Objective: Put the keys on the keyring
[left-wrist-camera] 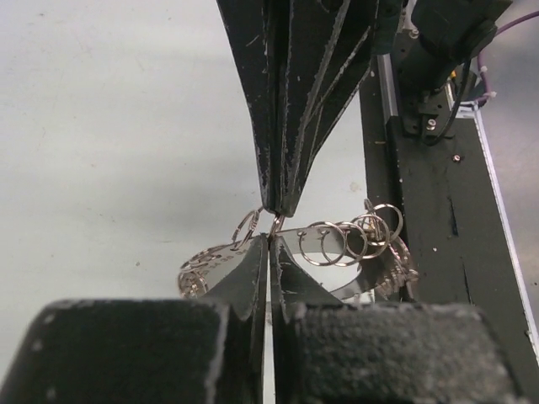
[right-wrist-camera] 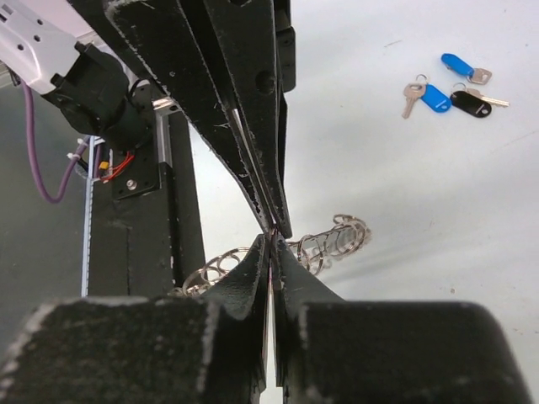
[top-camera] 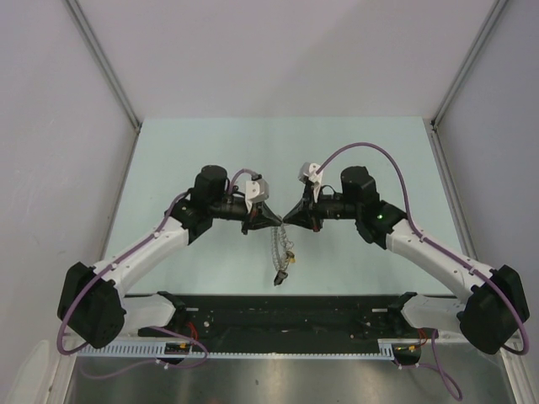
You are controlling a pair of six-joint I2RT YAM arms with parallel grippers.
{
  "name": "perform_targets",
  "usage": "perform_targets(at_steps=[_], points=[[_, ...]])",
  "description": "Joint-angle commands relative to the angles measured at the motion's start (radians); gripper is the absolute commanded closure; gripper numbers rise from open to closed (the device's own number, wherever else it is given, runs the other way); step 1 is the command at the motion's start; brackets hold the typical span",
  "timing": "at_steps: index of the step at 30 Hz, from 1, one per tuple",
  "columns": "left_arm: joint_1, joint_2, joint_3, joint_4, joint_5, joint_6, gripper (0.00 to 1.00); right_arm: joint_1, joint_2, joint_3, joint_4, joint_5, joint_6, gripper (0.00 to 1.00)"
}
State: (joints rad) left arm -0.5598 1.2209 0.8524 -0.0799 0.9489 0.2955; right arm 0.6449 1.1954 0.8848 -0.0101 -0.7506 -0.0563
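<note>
The pale green tabletop [top-camera: 168, 151] sits between white walls. Over its middle, the left claw [top-camera: 276, 220] and the right claw [top-camera: 291, 218] meet tip to tip. Both are squeezed tight on the rim of the keyring [left-wrist-camera: 379, 273], which hangs down under them with its little wire loops. Two blue keys and one black one [right-wrist-camera: 446, 84] lie loose on the tabletop, apart from the ring.

The left arm [top-camera: 143, 252] and the right arm [top-camera: 429, 248] are being held angled inward from their bases, wrists levelled and facing, with the left gripper [top-camera: 274, 220] and the right gripper [top-camera: 291, 219] being pressed tip to tip, both jaws clamped shut.
</note>
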Motion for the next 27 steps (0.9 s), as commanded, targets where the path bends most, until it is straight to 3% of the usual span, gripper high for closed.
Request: perform_targets(at_steps=[1, 3, 8, 9, 11, 12, 15, 18, 22, 27], points=[[-0.014, -0.053, 0.074, -0.125, -0.108, 0.060, 1.00, -0.005, -0.006, 0.036, -0.017, 0.118, 0.003, 0.90], [-0.014, -0.058, 0.115, -0.190, -0.217, 0.067, 1.00, -0.002, -0.014, 0.036, -0.048, 0.172, 0.001, 0.74], [-0.046, -0.051, 0.215, -0.461, -0.458, 0.085, 1.00, 0.019, -0.046, 0.014, -0.050, 0.287, 0.009, 0.55], [-0.067, -0.047, 0.241, -0.484, -0.525, 0.085, 1.00, 0.021, -0.057, -0.006, -0.038, 0.304, 0.013, 0.45], [-0.087, -0.037, 0.264, -0.550, -0.577, 0.076, 1.00, 0.025, -0.060, -0.020, -0.005, 0.341, 0.022, 0.34], [-0.103, -0.021, 0.287, -0.567, -0.597, 0.067, 1.00, 0.032, -0.050, -0.021, 0.001, 0.362, 0.007, 0.22], [-0.120, 0.020, 0.335, -0.641, -0.697, 0.016, 1.00, 0.090, -0.042, -0.021, -0.016, 0.457, -0.080, 0.10], [-0.132, 0.051, 0.382, -0.708, -0.797, -0.035, 1.00, 0.070, -0.040, -0.029, 0.004, 0.410, -0.013, 0.07], [-0.147, 0.093, 0.441, -0.787, -0.915, -0.088, 1.00, 0.001, -0.027, -0.122, 0.288, 0.193, 0.096, 0.11], [-0.175, 0.140, 0.478, -0.839, -0.947, -0.120, 1.00, -0.011, 0.050, -0.164, 0.417, 0.116, 0.142, 0.15]])
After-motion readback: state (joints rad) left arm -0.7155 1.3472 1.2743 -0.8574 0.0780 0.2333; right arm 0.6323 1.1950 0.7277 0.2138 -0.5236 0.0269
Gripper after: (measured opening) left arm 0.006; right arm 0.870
